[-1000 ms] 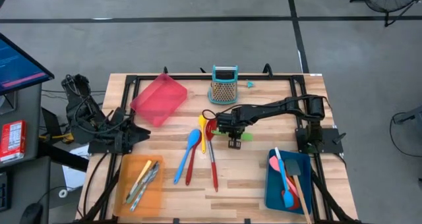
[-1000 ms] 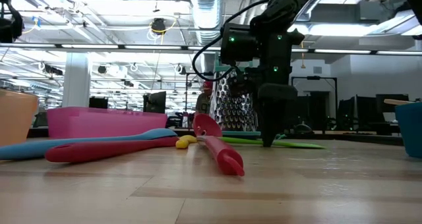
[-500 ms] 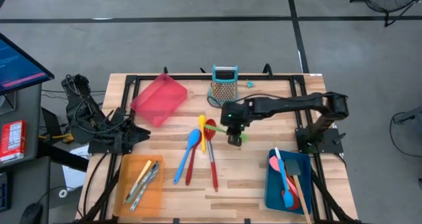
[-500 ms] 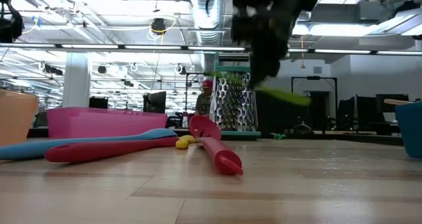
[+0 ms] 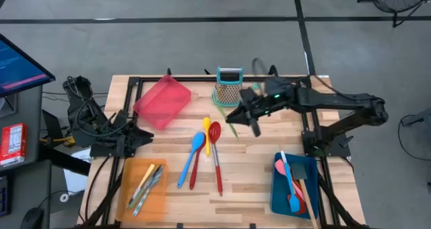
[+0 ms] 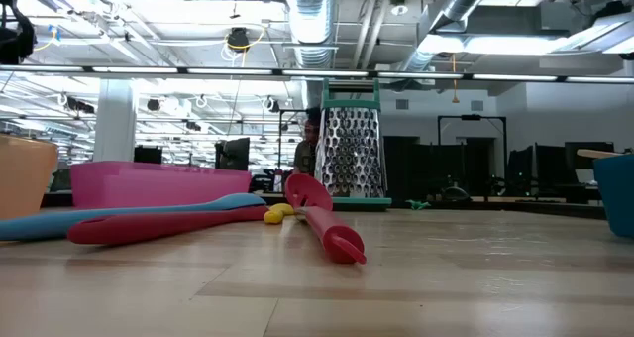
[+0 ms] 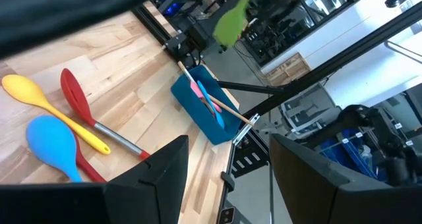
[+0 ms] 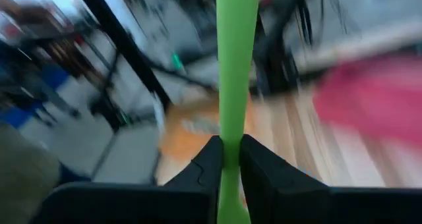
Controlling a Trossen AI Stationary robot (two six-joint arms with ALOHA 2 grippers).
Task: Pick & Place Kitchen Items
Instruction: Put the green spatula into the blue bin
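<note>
High view: right gripper point(image 5: 250, 118) holds the green spatula point(image 5: 231, 126) aloft near the grater point(image 5: 228, 87); left gripper point(image 5: 145, 137) is parked, fingers apart. Right wrist view: jaws pinch the thin handle (small contact), so a fast swing could twist it loose short of the blue tray point(image 5: 277, 188).

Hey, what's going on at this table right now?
The right arm's end effector is shut on a green spatula and carries it above the table near the box grater. The left end effector waits open at the table's left edge. Spoons lie mid-table; the blue tray already holds some utensils.
</note>
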